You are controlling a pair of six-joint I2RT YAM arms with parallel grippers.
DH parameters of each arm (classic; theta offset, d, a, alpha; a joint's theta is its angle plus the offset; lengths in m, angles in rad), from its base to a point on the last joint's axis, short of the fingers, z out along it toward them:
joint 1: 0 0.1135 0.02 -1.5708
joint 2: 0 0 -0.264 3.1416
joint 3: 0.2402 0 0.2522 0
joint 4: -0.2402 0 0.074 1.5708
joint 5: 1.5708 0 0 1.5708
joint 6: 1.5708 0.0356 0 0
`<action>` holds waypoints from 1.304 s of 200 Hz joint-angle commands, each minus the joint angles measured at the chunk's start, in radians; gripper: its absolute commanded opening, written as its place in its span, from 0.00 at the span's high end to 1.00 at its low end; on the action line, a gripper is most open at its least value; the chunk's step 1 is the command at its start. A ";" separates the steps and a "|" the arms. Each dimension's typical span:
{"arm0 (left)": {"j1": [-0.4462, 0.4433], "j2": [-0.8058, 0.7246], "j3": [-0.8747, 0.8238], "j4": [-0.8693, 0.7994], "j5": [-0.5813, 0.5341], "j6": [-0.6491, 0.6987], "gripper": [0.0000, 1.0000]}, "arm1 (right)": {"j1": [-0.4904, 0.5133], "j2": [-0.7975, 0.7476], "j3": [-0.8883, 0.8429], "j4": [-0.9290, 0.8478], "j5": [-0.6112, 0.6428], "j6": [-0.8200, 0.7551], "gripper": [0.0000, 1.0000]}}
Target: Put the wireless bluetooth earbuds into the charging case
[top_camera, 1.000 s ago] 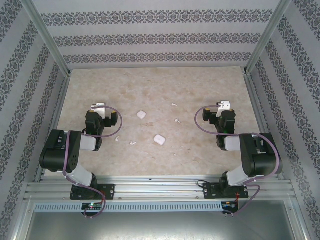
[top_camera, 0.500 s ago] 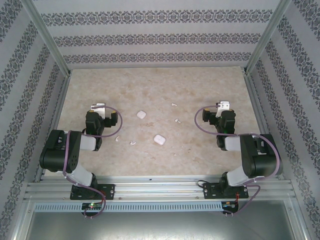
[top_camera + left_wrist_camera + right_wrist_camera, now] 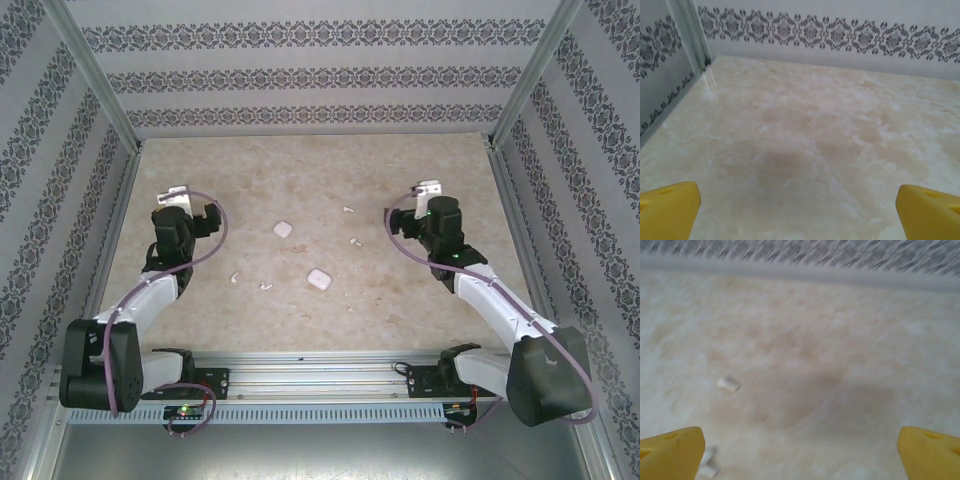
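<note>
Seemingly plain white cases (image 3: 319, 279), earbuds (image 3: 354, 241)

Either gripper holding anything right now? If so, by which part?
Nothing is held. The left gripper and right gripper both stand open and empty; the earbuds and cases lie loose on the table.

Black-and-white arms (image 3: 150, 290), purple cables (image 3: 224, 222), yellow fingertips (image 3: 667, 210).

cases (image 3: 319, 279) between earbuds (image 3: 354, 241), apparently none touching
</note>
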State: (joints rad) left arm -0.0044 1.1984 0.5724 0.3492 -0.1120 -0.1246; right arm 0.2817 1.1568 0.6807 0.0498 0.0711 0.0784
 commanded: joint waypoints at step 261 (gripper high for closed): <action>-0.302 0.061 0.165 -0.597 0.546 -0.286 0.00 | 0.548 0.823 0.732 -0.869 -0.290 0.431 0.08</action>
State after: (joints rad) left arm -0.2611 1.2896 0.7685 -0.3092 0.4297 -0.3840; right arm 0.8211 2.0438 1.4960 -0.8581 -0.1078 0.3496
